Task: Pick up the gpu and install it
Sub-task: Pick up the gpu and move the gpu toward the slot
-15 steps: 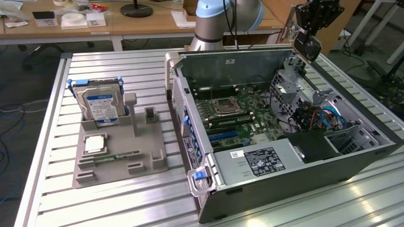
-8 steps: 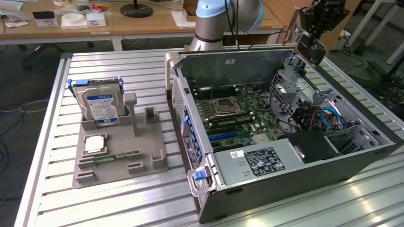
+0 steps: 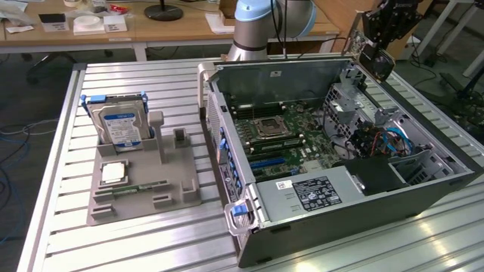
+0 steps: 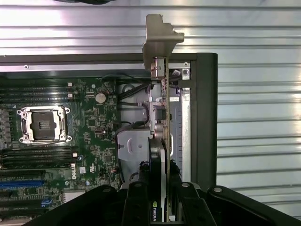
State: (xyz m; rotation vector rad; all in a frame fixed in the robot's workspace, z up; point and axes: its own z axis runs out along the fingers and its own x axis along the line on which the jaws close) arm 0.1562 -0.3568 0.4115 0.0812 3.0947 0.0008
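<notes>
Card: thin black-faced gpu (image 4: pixel 162 141) with silvery end bracket, edge-on between the fingers (image 4: pixel 135 202), bracket end away from them
Grip: black gripper (image 4: pixel 159 188) partly closed, clamped on both gpu faces
Position: above a corner of open black computer case (image 4: pixel 207 117), beside green motherboard (image 4: pixel 94 117)
Support: ribbed silver metal table (image 4: pixel 258 141)
</notes>
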